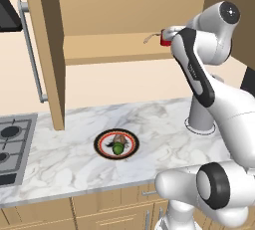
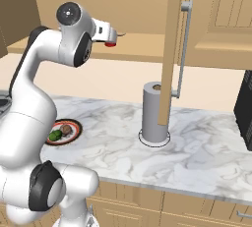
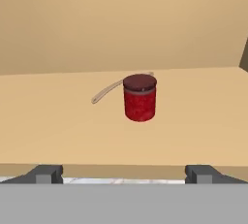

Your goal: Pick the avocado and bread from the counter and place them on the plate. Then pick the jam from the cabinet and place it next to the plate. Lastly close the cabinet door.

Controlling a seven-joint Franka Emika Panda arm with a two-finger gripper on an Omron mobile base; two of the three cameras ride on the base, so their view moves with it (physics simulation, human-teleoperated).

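Now your end effector (image 3: 124, 172) is wide open and empty. Move straight in so the jam (image 3: 140, 98) sits between both fingers, then squeeze.

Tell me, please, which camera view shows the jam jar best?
The hand view: the jam stands whole and upright on the cabinet shelf. In both base views the arm hides most of it, leaving a small red patch.

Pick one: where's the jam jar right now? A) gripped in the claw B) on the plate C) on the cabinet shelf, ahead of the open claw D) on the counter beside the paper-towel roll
C: the jam jar stands upright on the cabinet shelf, clear of the open claw in the hand view.
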